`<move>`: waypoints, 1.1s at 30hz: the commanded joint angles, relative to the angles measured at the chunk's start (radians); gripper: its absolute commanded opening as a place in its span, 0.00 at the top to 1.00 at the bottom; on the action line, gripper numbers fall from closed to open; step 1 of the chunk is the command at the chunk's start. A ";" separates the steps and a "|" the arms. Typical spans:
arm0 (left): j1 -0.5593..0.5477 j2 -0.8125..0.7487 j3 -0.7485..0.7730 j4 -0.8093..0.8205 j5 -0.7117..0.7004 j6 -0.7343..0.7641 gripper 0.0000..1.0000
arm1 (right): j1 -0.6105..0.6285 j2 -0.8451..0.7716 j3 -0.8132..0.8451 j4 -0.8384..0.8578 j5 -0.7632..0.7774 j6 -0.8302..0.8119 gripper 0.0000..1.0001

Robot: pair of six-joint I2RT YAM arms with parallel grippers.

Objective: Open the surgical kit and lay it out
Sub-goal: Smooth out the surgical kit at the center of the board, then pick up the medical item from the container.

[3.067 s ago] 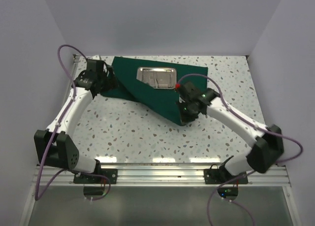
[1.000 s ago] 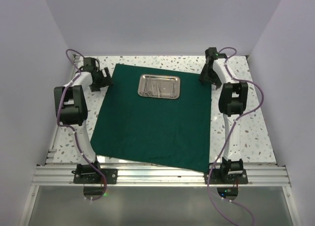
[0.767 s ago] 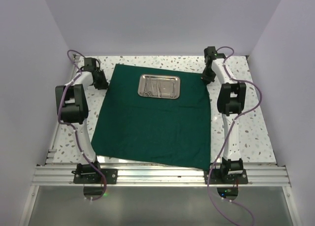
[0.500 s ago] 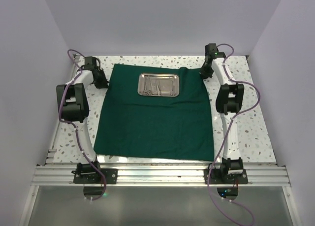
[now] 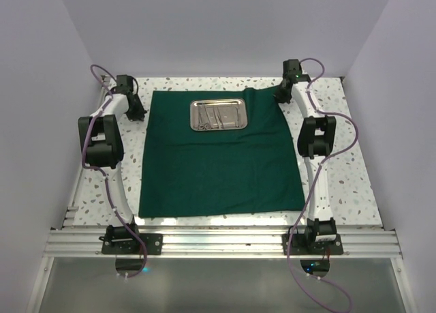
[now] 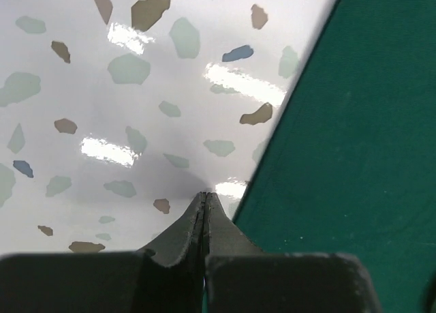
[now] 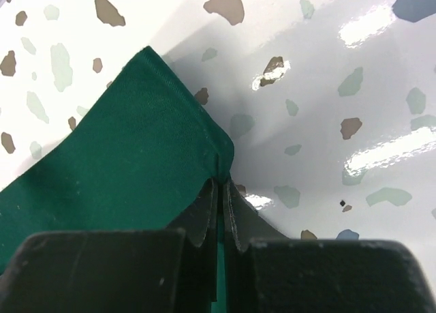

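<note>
At the tips of the right gripper (image 7: 219,183), pinches a corner of the green cloth (image 7: 136,156), with a small fold raised off the table (image 7: 306,88). Just right of the left gripper (image 6: 206,200), pressed together too, shows the cloth's side edge, touching or very nearly so; cannot tell whether any of it is caught. From both grippers, lies spread flat back toward the arm bases, with the far edge stretched between the two. Carries the steel tray (image 5: 240,115) and its slim instruments (image 5: 214,116) between the grippers and a little toward the bases, long axis in line with that far edge. Looks nearly laid out. Probably calls next for letting the corner go and reaching inward for the tray, the right gripper being somewhat the nearer.
</note>
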 commanded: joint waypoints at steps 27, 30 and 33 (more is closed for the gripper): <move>0.010 -0.360 -0.306 0.101 0.027 -0.069 0.22 | 0.213 -0.215 0.001 -0.032 -0.191 -0.080 0.44; 0.008 -0.431 -0.404 0.135 0.051 -0.089 0.23 | 0.234 -0.174 0.041 -0.064 -0.185 -0.109 0.46; 0.007 -0.498 -0.492 0.152 0.087 -0.106 0.25 | 0.262 -0.154 0.052 -0.095 -0.125 -0.154 0.49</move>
